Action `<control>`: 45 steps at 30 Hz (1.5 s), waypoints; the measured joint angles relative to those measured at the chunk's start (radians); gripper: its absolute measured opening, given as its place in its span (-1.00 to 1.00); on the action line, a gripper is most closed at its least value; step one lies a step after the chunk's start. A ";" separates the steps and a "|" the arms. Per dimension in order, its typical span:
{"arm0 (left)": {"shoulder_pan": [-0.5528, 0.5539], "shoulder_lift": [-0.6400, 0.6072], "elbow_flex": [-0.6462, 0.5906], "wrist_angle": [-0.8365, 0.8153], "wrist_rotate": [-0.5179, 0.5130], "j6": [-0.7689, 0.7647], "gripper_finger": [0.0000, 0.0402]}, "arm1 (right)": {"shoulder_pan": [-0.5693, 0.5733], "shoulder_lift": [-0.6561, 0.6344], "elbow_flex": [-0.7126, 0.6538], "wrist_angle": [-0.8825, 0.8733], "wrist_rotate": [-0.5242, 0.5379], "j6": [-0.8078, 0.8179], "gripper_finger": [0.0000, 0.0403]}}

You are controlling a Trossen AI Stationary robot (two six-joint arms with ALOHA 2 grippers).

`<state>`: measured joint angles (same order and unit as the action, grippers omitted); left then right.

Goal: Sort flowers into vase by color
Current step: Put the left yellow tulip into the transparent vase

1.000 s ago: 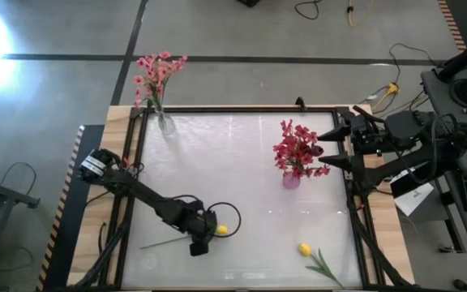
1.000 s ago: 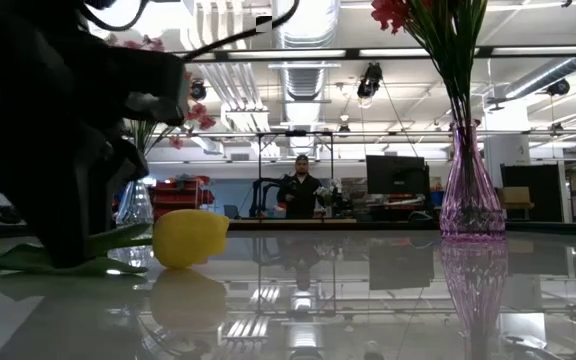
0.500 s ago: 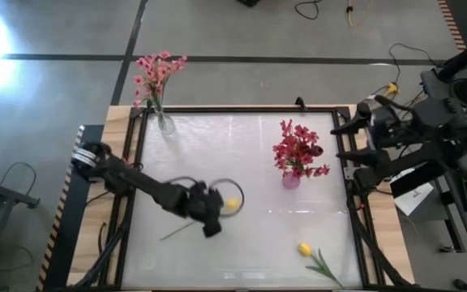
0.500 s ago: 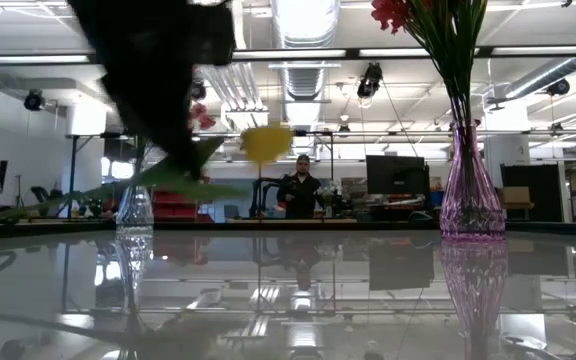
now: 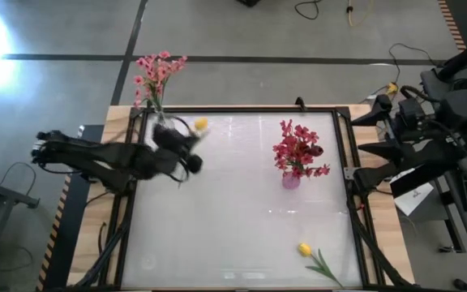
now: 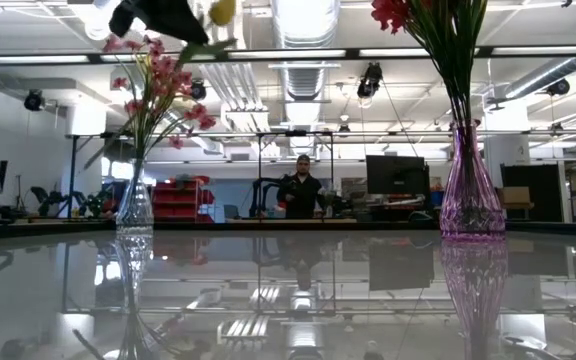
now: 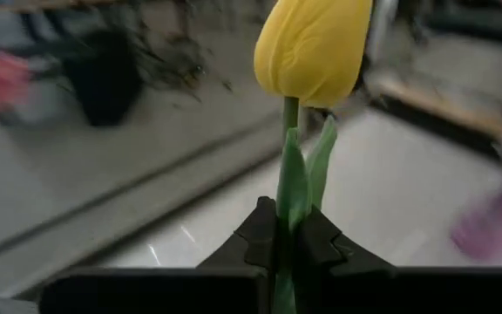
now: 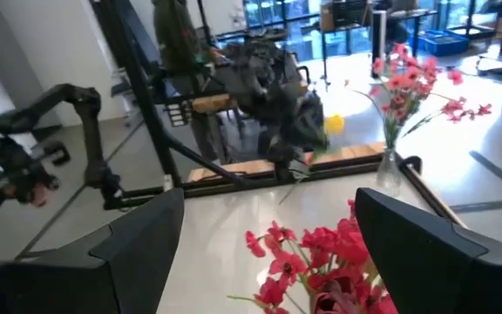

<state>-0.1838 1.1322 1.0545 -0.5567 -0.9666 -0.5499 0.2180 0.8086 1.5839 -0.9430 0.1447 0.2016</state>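
**Yellow tulip aloft by clear vase**

Jaws of the left gripper (image 7: 284,228) pinch the green stem of a yellow tulip (image 7: 312,48), bud upright. High view: held in the upper left of the frame, beside the clear vase of pink flowers (image 5: 157,75). Right gripper (image 8: 268,218) jaws spread, at the right tabletop (image 5: 242,211) edge. Red flowers (image 5: 298,151) stand centre-right; second yellow tulip (image 5: 306,249) lies lower right.

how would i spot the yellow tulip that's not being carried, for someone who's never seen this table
Start at the pink vase holding red flowers, then look toward the table's near right corner. The loose tulip lies flat there, a yellow bud on green leaves; the other yellow tulip is up in the left gripper.
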 joint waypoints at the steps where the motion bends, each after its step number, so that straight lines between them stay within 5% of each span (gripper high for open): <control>1: 0.016 -0.030 -0.005 0.014 -0.030 0.016 -1.00 | 0.000 0.005 0.000 0.003 0.016 0.002 0.63; 5: 0.114 -0.147 -0.072 0.223 -0.049 0.113 -1.00 | 0.000 0.018 -0.001 0.004 0.061 0.021 0.63; 10: 0.297 -0.230 -0.265 0.837 0.310 0.402 -1.00 | -0.001 0.031 -0.001 0.016 0.124 0.022 0.63; 13: 0.381 -0.282 -0.344 1.037 0.407 0.538 -1.00 | -0.001 0.038 -0.001 0.045 0.163 0.022 0.63; 20: 0.403 -0.546 -0.367 0.945 0.394 0.817 -1.00 | -0.001 0.045 -0.001 0.110 0.177 0.072 0.63; 25: 0.404 -0.725 -0.387 0.835 0.198 0.924 -1.00 | -0.001 0.055 -0.001 0.140 0.223 0.087 0.63; 31: 0.420 -0.857 -0.488 0.900 0.079 1.012 -1.00 | -0.001 0.072 -0.002 0.196 0.288 0.030 0.63; 37: 0.547 -0.882 -0.641 1.287 0.071 1.103 -1.00 | -0.001 0.081 -0.002 0.259 0.328 -0.029 0.63; 45: 0.774 -0.759 -0.680 1.273 0.157 0.929 -1.00 | -0.003 0.083 -0.002 0.291 0.337 -0.044 0.63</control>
<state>0.5904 0.3735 0.3741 0.7161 -0.8097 0.3791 0.2153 0.8913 1.5818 -0.6518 0.4816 0.1573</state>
